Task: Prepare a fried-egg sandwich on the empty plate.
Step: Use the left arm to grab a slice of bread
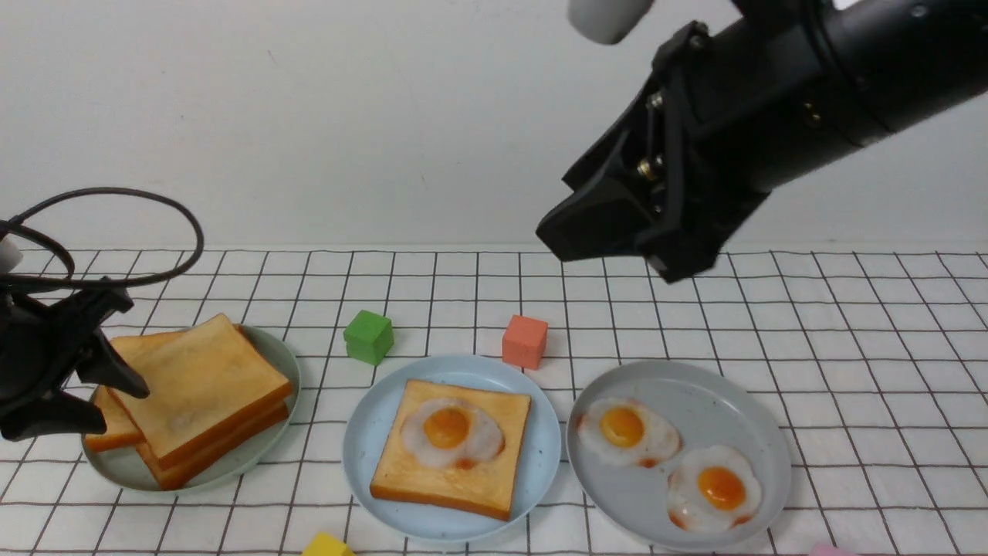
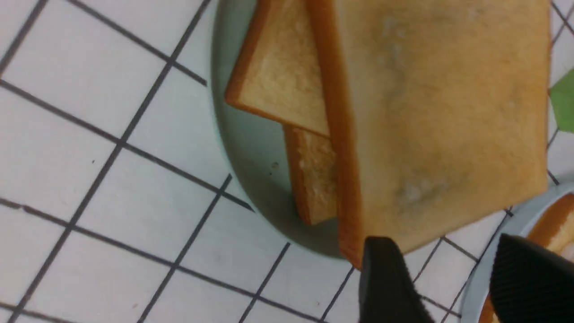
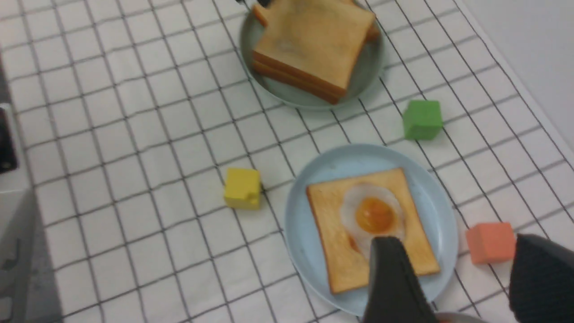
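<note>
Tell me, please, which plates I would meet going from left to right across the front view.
The pale green plate with the toast stack, the light blue plate with the unfinished sandwich, the grey plate.

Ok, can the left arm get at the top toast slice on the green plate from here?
Probably yes. The left gripper hangs open right at the edge of the top toast slice on the pale green plate, and nothing lies between them.
</note>
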Available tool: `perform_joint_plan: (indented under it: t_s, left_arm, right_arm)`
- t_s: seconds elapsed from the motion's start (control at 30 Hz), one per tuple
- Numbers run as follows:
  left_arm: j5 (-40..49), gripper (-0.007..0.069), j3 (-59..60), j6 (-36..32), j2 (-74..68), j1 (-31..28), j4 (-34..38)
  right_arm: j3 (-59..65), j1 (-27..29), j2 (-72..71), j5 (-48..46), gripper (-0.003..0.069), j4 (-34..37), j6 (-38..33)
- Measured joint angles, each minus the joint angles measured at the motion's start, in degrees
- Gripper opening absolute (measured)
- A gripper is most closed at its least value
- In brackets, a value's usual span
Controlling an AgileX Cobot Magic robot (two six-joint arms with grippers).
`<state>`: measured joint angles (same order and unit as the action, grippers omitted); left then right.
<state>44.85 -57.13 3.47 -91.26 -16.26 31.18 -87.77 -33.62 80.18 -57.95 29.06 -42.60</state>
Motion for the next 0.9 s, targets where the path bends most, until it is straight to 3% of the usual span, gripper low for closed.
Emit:
perform_joint_plan:
  t_s: [0.2, 0.5, 0.67, 0.8, 0.9]
  left_arm:
    - [-7.8, 0.0448, -0.1, -3.5, -3.3, -0.5, 4.4]
    - [-10.8, 0.0431, -0.2, -6.6, -9.9, -0.5, 7.7]
    - [-11.1, 0.0314, -0.6, -10.8, -11.6, -0.5, 10.1]
    - [-11.2, 0.0161, -0.6, -11.5, -11.7, -0.6, 10.6]
    - [-11.2, 0.0144, -0.6, -11.5, -11.7, -0.6, 10.6]
  right_arm:
    - [9.7, -0.1, -6.0, 3.0, 0.0388, 7.2, -6.1]
    - [13.0, -0.1, -6.4, 4.2, 0.0388, 9.9, -8.1]
    - [13.1, -0.1, -6.4, 4.2, 0.0388, 10.4, -8.2]
    - [13.1, -0.1, -6.4, 4.2, 0.0388, 10.4, -8.3]
    - [13.1, -0.1, -6.4, 4.0, 0.0388, 10.5, -8.3]
